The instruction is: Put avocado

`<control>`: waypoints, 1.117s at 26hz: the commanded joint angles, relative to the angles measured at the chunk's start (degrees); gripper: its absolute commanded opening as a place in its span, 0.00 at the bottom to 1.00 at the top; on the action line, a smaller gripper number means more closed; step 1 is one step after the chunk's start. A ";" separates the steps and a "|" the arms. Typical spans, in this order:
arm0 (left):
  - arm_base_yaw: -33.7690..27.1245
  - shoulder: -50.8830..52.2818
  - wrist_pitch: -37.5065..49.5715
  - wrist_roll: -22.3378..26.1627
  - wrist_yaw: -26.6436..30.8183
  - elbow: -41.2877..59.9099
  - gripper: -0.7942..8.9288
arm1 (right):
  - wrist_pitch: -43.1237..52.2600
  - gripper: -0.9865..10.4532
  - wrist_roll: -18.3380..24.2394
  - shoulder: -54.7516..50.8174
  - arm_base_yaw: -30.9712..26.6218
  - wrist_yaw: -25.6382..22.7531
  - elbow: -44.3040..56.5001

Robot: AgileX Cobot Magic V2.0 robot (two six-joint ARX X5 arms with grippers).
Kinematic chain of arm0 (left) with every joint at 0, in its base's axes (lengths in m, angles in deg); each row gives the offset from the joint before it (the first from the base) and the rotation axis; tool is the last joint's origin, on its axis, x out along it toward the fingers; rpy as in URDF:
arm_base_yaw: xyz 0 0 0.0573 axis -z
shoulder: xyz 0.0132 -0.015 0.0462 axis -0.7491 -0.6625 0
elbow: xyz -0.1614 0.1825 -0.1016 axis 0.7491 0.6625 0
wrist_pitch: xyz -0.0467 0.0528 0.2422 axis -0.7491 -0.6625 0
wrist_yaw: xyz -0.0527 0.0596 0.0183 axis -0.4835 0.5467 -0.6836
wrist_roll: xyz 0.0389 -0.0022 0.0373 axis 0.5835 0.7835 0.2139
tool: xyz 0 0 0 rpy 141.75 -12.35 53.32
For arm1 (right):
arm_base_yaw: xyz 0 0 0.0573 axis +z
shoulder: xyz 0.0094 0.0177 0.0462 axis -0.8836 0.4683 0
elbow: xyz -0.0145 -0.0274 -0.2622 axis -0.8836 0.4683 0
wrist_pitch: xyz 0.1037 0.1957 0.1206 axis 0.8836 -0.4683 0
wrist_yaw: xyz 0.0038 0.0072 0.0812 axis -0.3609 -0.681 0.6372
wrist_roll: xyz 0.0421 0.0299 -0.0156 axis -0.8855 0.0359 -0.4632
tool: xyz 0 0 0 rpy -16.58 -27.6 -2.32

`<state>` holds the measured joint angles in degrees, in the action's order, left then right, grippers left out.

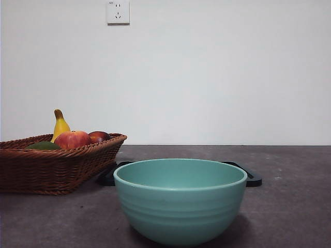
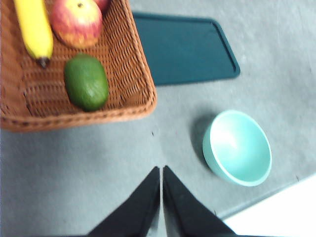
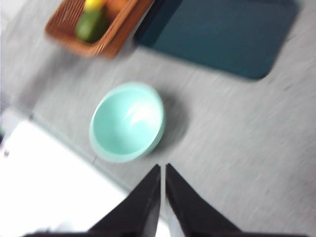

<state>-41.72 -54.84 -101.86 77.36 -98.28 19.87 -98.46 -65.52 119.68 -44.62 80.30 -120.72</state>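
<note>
The dark-green avocado lies in the brown wicker basket, beside a yellow banana and a red-yellow apple. From the front, only the avocado's top shows over the basket rim at the left. My left gripper hangs high over the bare table, shut and empty, apart from the basket. Blurred in its own view, my right gripper is also shut and empty, above the table near the bowl. The avocado shows there too. Neither arm appears in the front view.
A teal bowl stands near the table's front, empty inside. Behind it lies a flat dark tray, its ends showing in the front view. A dark reddish fruit lies in the basket. The table's pale edge is near the bowl.
</note>
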 commanded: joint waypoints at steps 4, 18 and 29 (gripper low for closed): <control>0.48 -0.31 -2.36 1.25 -0.07 -1.09 0.09 | -0.22 0.09 1.31 0.22 2.40 -0.09 -1.05; 0.48 -0.37 -2.14 -0.48 -0.02 -1.09 0.57 | -0.22 0.44 1.27 0.22 2.40 -0.24 -1.05; 0.79 -7.69 4.04 -0.63 0.26 -1.11 0.56 | -0.20 0.44 1.27 0.22 2.40 -0.24 -1.05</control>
<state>-41.18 -61.35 -99.02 76.88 -98.21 19.84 -99.20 -64.89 119.66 -42.57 80.06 -120.72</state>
